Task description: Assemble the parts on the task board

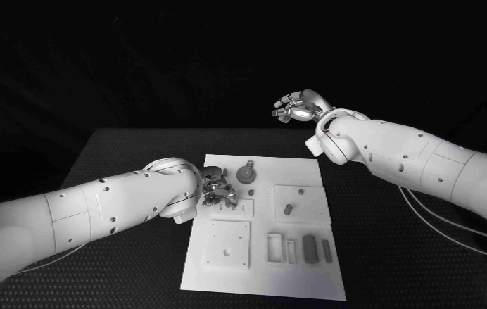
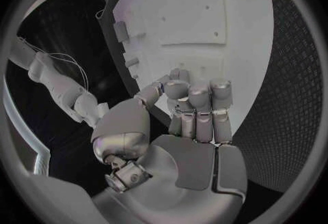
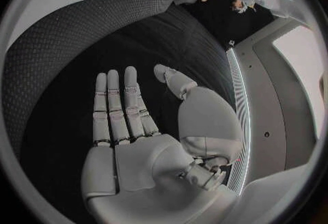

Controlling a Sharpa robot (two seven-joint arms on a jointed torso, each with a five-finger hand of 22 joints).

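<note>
The white task board lies in the middle of the table. Grey parts stand on it: a round piece, a small oval piece and two upright blocks. My left hand is low over the board's left edge. In the left wrist view its fingers curl in against the thumb above the board; I cannot tell if a part is between them. My right hand is raised beyond the board's far right corner, well clear of it. Its fingers are part open, loosely curved, and hold nothing.
A square plate with holes and a narrow frame sit in the board's near half. Black matting surrounds the board on all sides. Cables hang under my right arm.
</note>
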